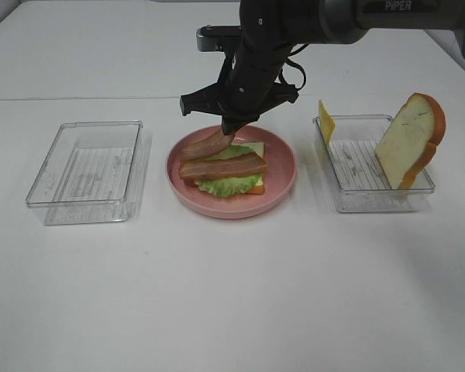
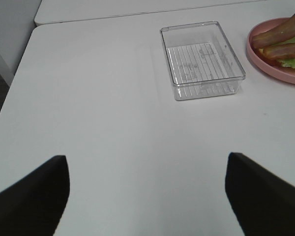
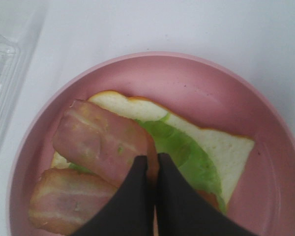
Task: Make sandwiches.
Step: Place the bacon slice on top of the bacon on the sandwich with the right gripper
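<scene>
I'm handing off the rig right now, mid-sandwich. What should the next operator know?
Grippers: left gripper open, idle over the table; right gripper shut on a bacon strip, tilted over the plate.
Done: bottom bread, lettuce and first bacon stacked on the plate.
Left: release this strip, then add cheese and top slice, both standing in the right tray.

Unfinished sandwich (image 1: 226, 173) on plate (image 1: 284, 172): bread (image 3: 212, 143), lettuce (image 1: 229, 186), 2 bacon strips (image 1: 222, 167).
</scene>
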You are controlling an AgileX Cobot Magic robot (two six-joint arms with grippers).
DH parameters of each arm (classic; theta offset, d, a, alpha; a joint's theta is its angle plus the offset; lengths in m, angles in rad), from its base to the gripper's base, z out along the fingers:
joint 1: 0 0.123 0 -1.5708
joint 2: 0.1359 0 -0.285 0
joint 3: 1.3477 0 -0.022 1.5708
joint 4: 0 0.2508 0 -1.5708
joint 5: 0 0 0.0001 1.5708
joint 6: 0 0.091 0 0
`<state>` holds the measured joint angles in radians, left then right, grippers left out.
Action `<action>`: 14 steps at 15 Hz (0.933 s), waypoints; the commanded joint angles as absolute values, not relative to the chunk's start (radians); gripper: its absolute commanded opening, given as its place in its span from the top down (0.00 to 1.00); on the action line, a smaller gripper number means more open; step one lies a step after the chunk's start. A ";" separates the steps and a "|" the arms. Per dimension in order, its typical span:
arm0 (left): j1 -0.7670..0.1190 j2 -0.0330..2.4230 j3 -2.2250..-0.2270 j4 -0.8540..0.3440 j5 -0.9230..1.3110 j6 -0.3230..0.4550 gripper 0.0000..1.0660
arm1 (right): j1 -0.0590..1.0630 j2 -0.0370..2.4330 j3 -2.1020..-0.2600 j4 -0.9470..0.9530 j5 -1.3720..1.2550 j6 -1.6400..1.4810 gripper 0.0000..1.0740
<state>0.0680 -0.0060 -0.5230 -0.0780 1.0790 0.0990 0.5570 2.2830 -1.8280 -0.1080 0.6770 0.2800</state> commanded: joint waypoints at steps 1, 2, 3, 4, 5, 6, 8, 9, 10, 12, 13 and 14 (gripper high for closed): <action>0.070 -0.018 -0.521 -0.077 1.076 0.101 0.26 | 0.554 2.285 -1.834 -0.159 0.691 0.291 1.00; 0.070 -0.018 -0.521 -0.077 1.076 0.101 0.26 | 0.554 2.285 -1.834 -0.185 0.710 0.291 1.00; 0.070 -0.018 -0.521 -0.077 1.076 0.101 0.26 | 0.554 2.285 -1.834 -0.197 0.725 0.291 1.00; 0.070 -0.018 -0.521 -0.077 1.076 0.101 0.26 | 0.554 2.285 -1.834 -0.206 0.742 0.291 1.00; 0.070 -0.018 -0.521 -0.077 1.076 0.101 0.26 | 0.554 2.285 -1.834 -0.206 0.746 0.291 1.00; 0.070 -0.018 -0.521 -0.077 1.076 0.101 0.26 | 0.555 2.285 -1.834 -0.189 0.754 0.291 1.00; 0.070 -0.018 -0.521 -0.077 1.076 0.101 0.26 | 0.555 2.285 -1.834 -0.171 0.762 0.291 1.00; 0.070 -0.018 -0.521 -0.077 1.076 0.101 0.26 | 0.555 2.285 -1.834 -0.165 0.766 0.291 0.89; 0.070 -0.018 -0.521 -0.077 1.076 0.101 0.26 | 0.555 2.285 -1.834 -0.166 0.766 0.291 0.82; 0.070 -0.018 -0.521 -0.077 1.076 0.101 0.26 | 0.555 2.285 -1.834 -0.193 0.773 0.291 0.33; 0.070 -0.018 -0.521 -0.077 1.076 0.101 0.26 | 0.555 2.282 -1.837 -0.209 0.787 0.287 0.19; 0.070 -0.018 -0.521 -0.077 1.076 0.101 0.26 | 0.555 2.273 -1.850 -0.223 0.834 0.277 0.16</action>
